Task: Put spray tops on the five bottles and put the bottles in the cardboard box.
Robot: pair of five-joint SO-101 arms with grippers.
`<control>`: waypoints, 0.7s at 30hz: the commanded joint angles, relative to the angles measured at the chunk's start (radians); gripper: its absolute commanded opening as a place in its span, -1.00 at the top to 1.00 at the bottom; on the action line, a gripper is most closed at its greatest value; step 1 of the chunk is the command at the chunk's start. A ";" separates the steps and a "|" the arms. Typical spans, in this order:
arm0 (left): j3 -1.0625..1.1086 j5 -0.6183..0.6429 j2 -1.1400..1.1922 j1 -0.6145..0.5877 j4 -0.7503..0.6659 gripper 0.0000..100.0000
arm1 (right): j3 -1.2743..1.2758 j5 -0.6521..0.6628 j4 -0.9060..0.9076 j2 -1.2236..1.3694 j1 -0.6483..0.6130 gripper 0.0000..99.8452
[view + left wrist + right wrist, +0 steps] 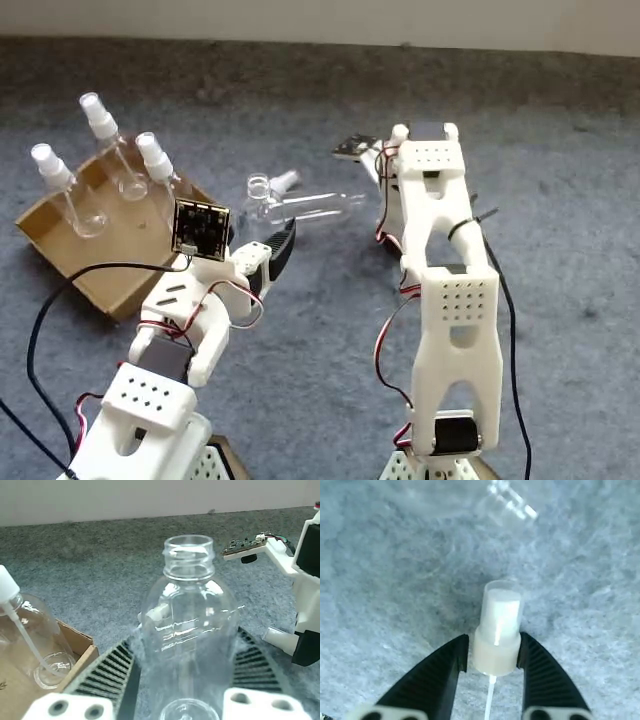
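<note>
Table (pixel 560 200): grey felt, pale wall (pixel 100 500) behind; left end effector (pixel 185 652) clamps open-necked bottle (pixel 187 605); right end effector (pixel 495 650) is open around spray top (pixel 499 625).

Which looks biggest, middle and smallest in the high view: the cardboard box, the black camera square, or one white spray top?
1. cardboard box
2. black camera square, but it rides high on an arm, nearer the camera, so it may look extra big
3. white spray top on the farthest bottle

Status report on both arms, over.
Left gripper shut on uncapped bottle. Right gripper open around spray top. Three capped bottles in cardboard box. One more bottle lying nearby.
</note>
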 commanded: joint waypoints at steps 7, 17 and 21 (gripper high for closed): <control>0.002 0.005 -0.018 -0.002 -0.023 0.78 | 0.001 -0.008 0.015 -0.010 -0.028 0.69; 0.002 0.005 -0.018 -0.002 -0.023 0.78 | 0.001 -0.009 0.013 -0.008 -0.036 0.60; 0.002 0.005 -0.018 -0.002 -0.023 0.78 | 0.001 -0.009 -0.016 -0.007 -0.033 0.73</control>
